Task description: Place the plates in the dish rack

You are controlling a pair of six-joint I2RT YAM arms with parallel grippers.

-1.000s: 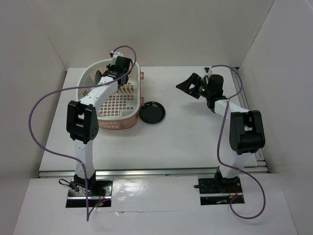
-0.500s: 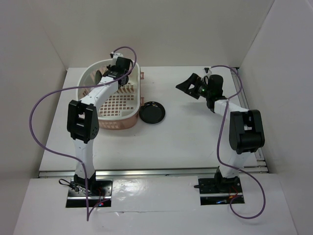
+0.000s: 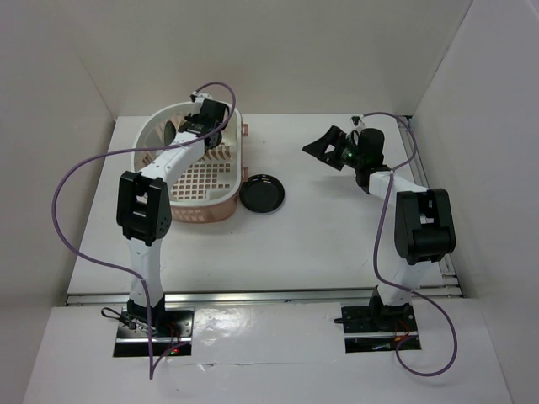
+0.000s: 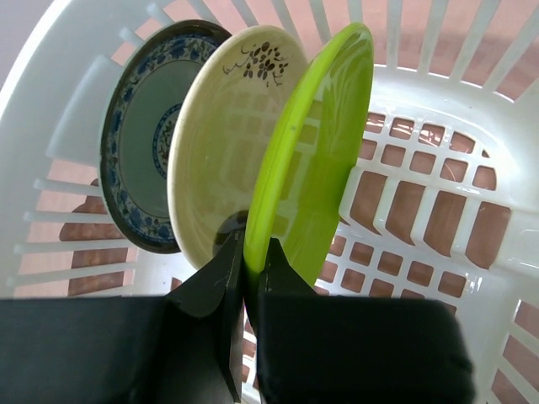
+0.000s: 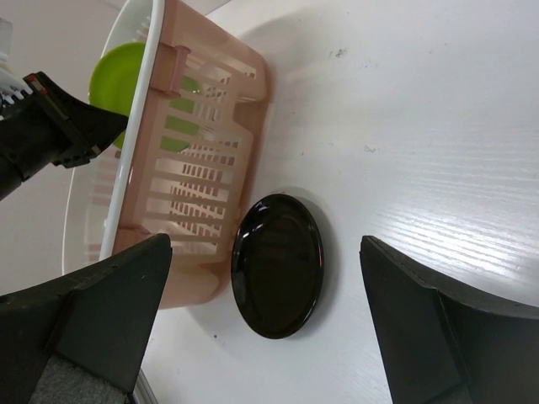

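Plates mostly in; teal plate point(image 4: 139, 143) and cream plate point(image 4: 223, 143) stood on edge in dish rack point(image 4: 438, 93), leaning in row; lime green plate point(image 4: 316, 143) upright just beside them, lower rim pinched in narrowly closed left gripper point(image 4: 244, 261), likely to seat it on edge without toppling neighbours; black plate point(image 5: 278, 265) lay flat on table point(image 5: 421, 126) just beside rack's outer wall, seemingly last to load; right gripper point(image 3: 322, 143) hovered apart, jaws spread wide, empty, facing black plate, probably ready for pickup

Left arm's black elbow housing point(image 3: 145, 208) marginally further right than a second ago, purple cable loop point(image 3: 56, 198) drawn slightly inward, black wrist point(image 3: 210, 112) over pale pink plastic oval dish rack point(image 3: 202, 214) nudged fractionally right.
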